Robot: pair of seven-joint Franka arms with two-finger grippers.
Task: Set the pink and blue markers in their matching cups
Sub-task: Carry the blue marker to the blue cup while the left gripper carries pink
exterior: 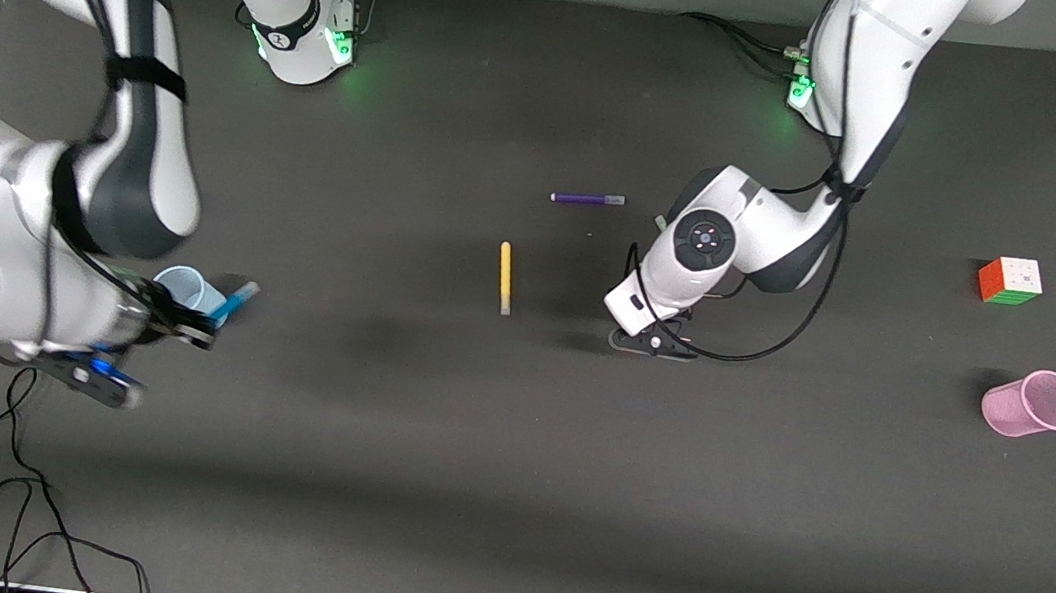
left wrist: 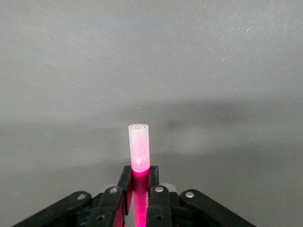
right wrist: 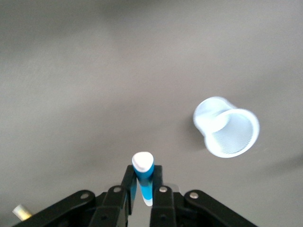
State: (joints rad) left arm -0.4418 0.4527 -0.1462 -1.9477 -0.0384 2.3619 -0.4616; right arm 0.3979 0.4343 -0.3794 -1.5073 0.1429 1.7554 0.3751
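Note:
My right gripper (exterior: 200,327) is shut on the blue marker (exterior: 235,303) and holds it up beside the pale blue cup (exterior: 186,288), at the right arm's end of the table. In the right wrist view the marker (right wrist: 143,171) sticks out between my fingers (right wrist: 129,182), with the cup (right wrist: 227,133) off to one side. My left gripper (exterior: 651,344) is low over the table's middle. It is shut on the pink marker (left wrist: 139,149), whose pale cap points away. That marker is hidden in the front view. The pink cup (exterior: 1034,404) is at the left arm's end.
A yellow marker (exterior: 504,277) lies mid-table, and a purple marker (exterior: 587,199) lies farther from the front camera. A colour cube (exterior: 1010,281) sits near the pink cup, farther from the camera. Cables (exterior: 10,495) trail at the near edge by the right arm.

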